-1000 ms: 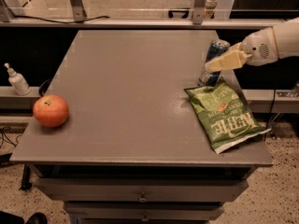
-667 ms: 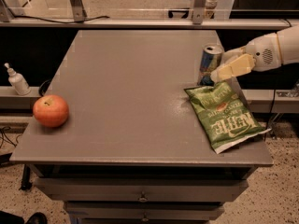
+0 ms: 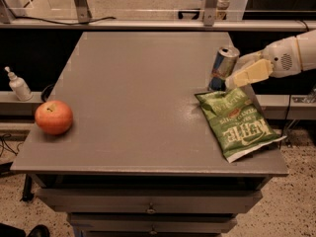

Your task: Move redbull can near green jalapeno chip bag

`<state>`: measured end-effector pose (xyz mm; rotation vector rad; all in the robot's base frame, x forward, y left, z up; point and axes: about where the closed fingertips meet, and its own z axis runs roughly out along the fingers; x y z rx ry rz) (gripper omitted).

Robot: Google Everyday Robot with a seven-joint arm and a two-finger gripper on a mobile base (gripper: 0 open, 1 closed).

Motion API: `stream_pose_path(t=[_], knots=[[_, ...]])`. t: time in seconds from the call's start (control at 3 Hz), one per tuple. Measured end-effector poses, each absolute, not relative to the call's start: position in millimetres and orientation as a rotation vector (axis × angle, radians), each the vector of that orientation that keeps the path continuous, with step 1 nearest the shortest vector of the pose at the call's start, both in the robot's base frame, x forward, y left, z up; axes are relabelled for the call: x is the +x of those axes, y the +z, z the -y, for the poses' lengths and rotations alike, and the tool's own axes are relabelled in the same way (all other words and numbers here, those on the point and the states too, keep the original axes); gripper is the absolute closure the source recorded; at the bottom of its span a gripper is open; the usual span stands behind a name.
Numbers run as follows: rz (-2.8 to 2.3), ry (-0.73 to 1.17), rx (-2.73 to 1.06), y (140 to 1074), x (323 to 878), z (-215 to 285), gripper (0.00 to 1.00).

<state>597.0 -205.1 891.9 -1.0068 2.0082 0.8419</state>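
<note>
The redbull can (image 3: 223,68), blue and silver with a silver top, stands slightly tilted on the grey table (image 3: 133,98) at its right side. Its base is right at the top edge of the green jalapeno chip bag (image 3: 238,121), which lies flat near the table's right front corner with white lettering facing up. My gripper (image 3: 243,76), cream-coloured on a white arm, reaches in from the right. It is right beside the can's right side, just above the bag's top edge.
A red-orange apple (image 3: 54,117) lies near the table's left front edge. A small white pump bottle (image 3: 19,85) stands on a ledge left of the table. Drawers sit under the tabletop, and a rail with metal posts runs behind it.
The can has stayed at the bag's top edge. It now shows more fully to the left of my gripper, which covered part of it before.
</note>
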Motion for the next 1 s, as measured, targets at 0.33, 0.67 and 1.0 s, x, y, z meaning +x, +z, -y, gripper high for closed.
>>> stream_pose_path(t=[0.33, 0.67, 1.0], knots=[[-2.002, 0.772, -0.997, 900.8, 599.2, 231.2, 0.0], [-1.953, 0.64, -0.997, 924.2, 601.4, 283.8, 0.0], [-1.904, 0.58, -0.996, 952.0, 607.2, 294.4, 0.0]])
